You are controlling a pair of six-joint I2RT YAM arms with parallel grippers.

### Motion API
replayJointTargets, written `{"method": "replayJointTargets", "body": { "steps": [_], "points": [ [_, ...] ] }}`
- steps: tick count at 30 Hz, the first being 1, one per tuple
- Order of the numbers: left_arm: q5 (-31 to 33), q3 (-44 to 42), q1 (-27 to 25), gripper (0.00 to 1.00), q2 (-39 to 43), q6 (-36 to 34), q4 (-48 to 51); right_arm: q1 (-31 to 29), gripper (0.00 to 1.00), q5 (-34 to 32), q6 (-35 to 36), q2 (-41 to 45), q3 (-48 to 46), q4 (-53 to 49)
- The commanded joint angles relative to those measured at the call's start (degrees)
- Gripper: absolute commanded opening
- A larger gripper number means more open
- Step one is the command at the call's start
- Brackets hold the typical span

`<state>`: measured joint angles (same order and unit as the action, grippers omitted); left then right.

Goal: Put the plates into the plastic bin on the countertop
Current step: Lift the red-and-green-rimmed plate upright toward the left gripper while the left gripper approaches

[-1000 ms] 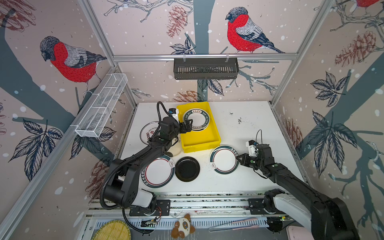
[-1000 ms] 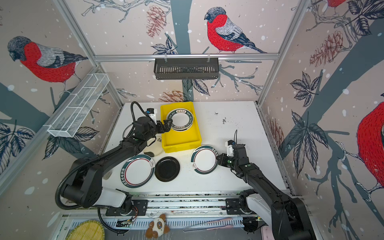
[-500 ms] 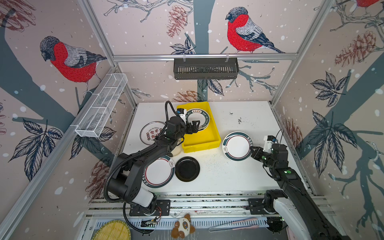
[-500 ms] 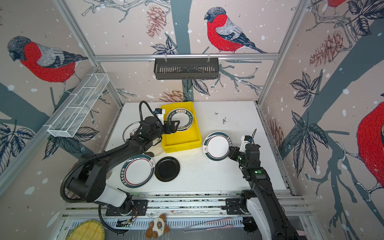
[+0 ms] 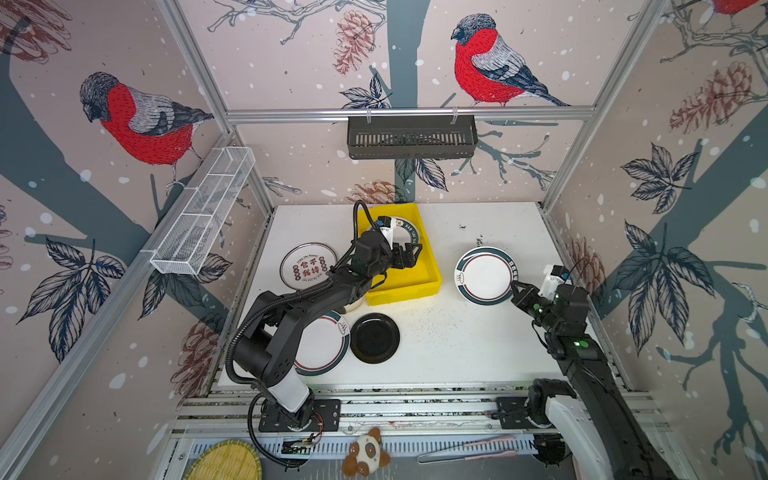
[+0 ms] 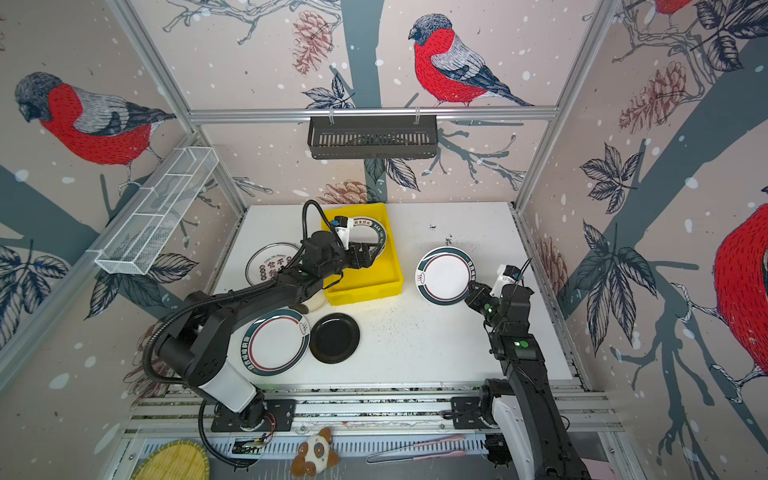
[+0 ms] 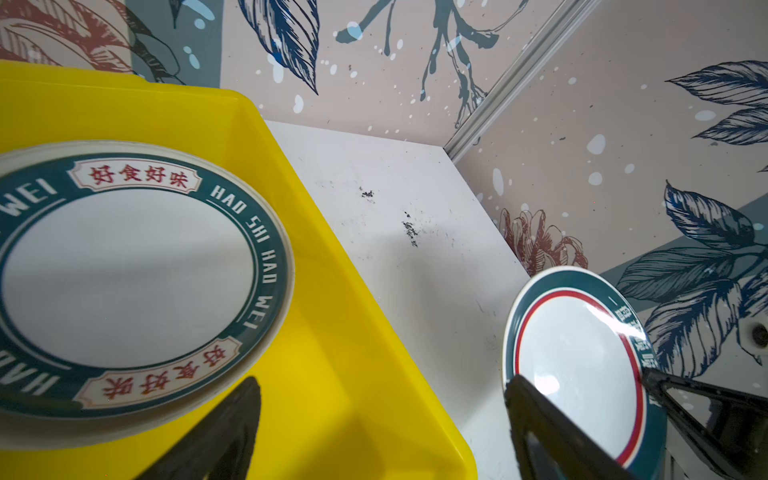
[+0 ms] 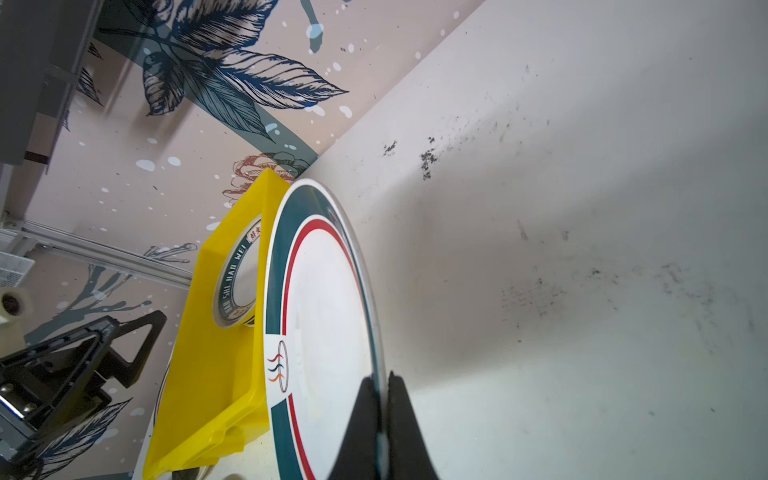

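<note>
Biggest change is on your right side. The right gripper (image 5: 517, 291) is clamped on the rim of the lifted plate (image 5: 484, 274). A second ago that plate lay flat just off the front right corner of the yellow bin (image 5: 403, 293). Now it's up off the tabletop (image 5: 457, 353), tilted, out in the right half between the bin and the right edge. The right wrist view has it nearly edge-on, with the jaws pinched tight on the thin rim of the plate (image 8: 324, 332) and its white face turned toward the bin.

Your left gripper (image 5: 409, 257) has shifted too. It was at the bin's left rim next to the lettered plate (image 5: 409, 233). Now it hangs over the middle of the bin, a bit toward the front of that plate. In the left wrist view the fingers (image 7: 224, 436) are spread wide with nothing between them, with the yellow bin and white tabletop showing beyond. The lettered plate lies flat in the far half of the bin, same spot as before.

The rest hasn't budged. The black plate (image 5: 374, 338) sits near the front edge. The front plate (image 5: 326, 345), with teal and red bands, is just beside it on the left, partly under the left arm. The cream plate (image 5: 307, 266) with red characters lies near the left edge.
</note>
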<state>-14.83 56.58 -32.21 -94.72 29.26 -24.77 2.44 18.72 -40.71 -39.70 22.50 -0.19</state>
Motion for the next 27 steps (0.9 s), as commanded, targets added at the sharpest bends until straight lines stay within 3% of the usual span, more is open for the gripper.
{"method": "replayJointTargets", "body": {
  "steps": [1,17,27],
  "points": [
    [-3.1,2.2,-1.1,0.88,-1.6,2.6,-4.4,0.1,0.0,1.8,-3.8,-2.1,1.2,12.0],
    [-10.9,8.9,-3.6,0.58,-11.3,11.2,-11.9,-4.9,0.0,3.2,-5.2,-12.5,5.0,23.5],
    [-10.4,8.6,-4.1,0.52,-11.3,10.8,-11.5,-6.5,0.0,3.6,-4.7,-16.6,5.6,26.1]
  ]
}}
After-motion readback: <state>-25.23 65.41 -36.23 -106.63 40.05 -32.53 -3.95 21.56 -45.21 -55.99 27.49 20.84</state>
